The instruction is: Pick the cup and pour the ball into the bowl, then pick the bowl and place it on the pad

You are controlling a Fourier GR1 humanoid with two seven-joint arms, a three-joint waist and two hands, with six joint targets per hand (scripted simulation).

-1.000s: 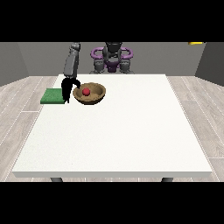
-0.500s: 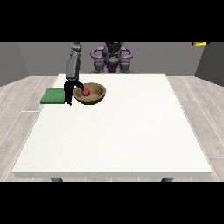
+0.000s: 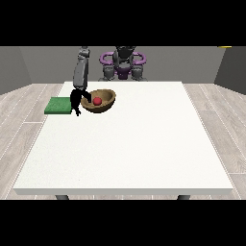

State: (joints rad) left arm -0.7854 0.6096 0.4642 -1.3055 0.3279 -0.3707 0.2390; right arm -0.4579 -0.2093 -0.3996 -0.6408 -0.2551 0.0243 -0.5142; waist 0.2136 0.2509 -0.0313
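Already the red ball (image 3: 97,101) lay inside the brown bowl (image 3: 106,105), so pouring looked done. No cup showed. Beside the bowl's rim, the hand at the view's left (image 3: 75,100) was touching it; whether its fingers were closed, I could not tell. Just beside the bowl lay the green pad (image 3: 58,105), waiting for it.

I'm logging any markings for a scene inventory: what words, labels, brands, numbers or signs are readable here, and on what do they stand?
None: no readable text shows on the bowl, the red ball, the green pad, the white table, or the robot.
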